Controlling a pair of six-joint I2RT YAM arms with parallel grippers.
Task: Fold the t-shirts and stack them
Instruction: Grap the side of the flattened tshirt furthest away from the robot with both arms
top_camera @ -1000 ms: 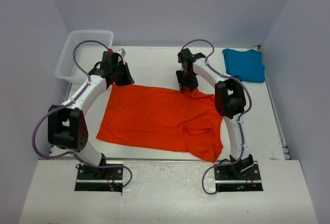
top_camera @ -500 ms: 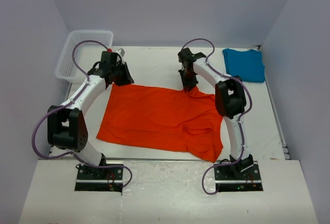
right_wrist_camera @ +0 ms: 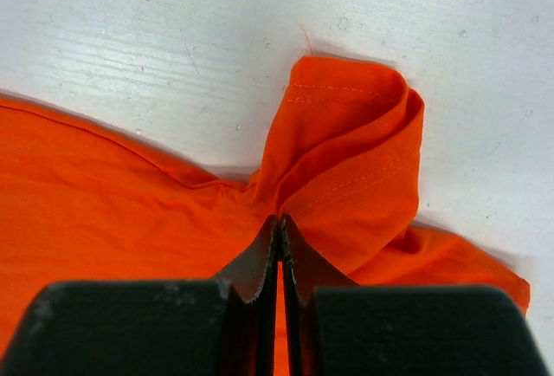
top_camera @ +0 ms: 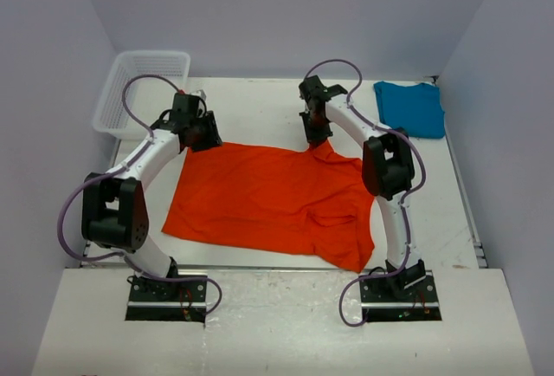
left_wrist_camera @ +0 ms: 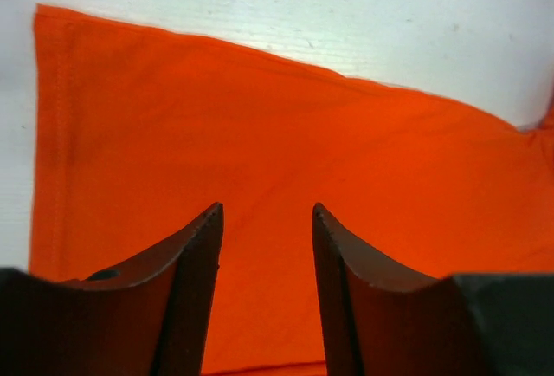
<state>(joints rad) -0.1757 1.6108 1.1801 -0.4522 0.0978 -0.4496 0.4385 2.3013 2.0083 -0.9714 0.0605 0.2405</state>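
Observation:
The orange-red t-shirt [top_camera: 260,198] lies spread flat in the middle of the table, its near right part folded over. My left gripper [top_camera: 201,138] hovers open over the shirt's far left corner. In the left wrist view the cloth [left_wrist_camera: 260,116] shows flat between and beneath the parted fingers of the left gripper [left_wrist_camera: 264,211]. My right gripper [top_camera: 317,144] is shut on a bunched fold at the shirt's far edge. The right wrist view shows this hemmed fold [right_wrist_camera: 355,159] puckered up at the tips of the right gripper [right_wrist_camera: 280,220]. The teal-blue t-shirt [top_camera: 409,107] lies folded at the back right.
A white mesh basket [top_camera: 108,99] stands at the back left corner, just beyond the left arm. Bare white table [top_camera: 251,107] runs between the two grippers along the far side. Walls close in the back and both sides.
The right gripper has closed on the fold of the orange-red shirt's far edge. The left gripper's fingers have parted and it has shifted slightly over the shirt's corner.

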